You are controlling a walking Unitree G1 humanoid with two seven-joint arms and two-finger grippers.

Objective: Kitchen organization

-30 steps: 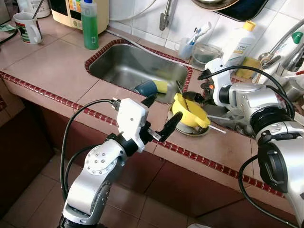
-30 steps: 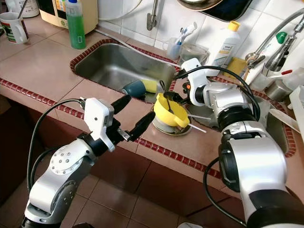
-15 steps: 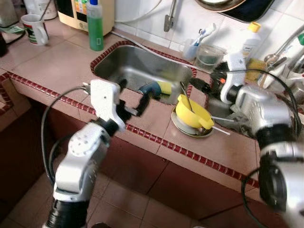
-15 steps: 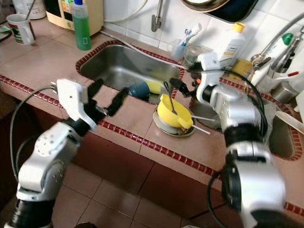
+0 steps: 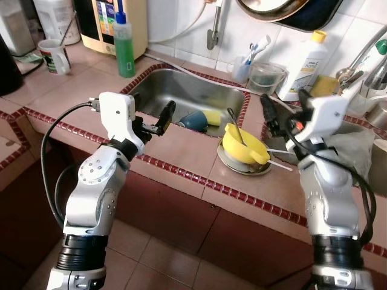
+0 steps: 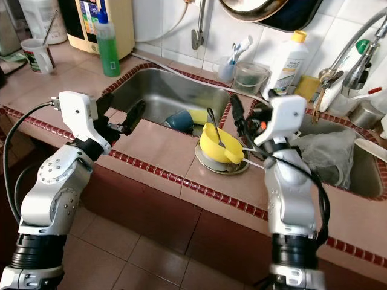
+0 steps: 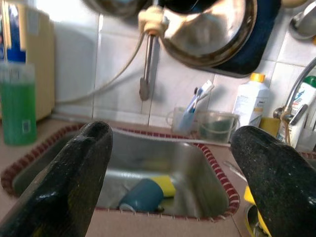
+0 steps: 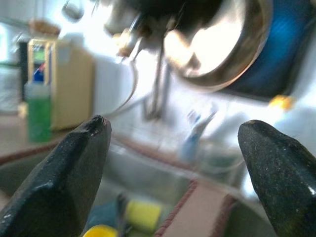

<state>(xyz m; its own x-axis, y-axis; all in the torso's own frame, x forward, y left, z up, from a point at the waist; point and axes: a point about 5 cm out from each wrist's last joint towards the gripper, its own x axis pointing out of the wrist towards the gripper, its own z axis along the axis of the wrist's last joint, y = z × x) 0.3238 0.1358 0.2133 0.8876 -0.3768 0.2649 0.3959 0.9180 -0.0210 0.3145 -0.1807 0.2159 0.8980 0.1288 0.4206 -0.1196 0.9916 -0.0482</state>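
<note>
Pinkish-brown tiled bench (image 5: 78, 90) edged in dark red mosaic, steel-grey sink (image 5: 187, 96), yellow bowl (image 5: 242, 140), teal-and-yellow cup (image 5: 199, 118), green liquid bottle (image 5: 125, 43) with blue cap, white bottle (image 5: 308, 57) with yellow cap, white wall tiles (image 5: 181, 24)

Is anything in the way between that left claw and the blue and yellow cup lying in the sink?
Nothing visible. The open left gripper hovers at the steel sink's near rim, and the blue and yellow cup lies beyond it.
</note>
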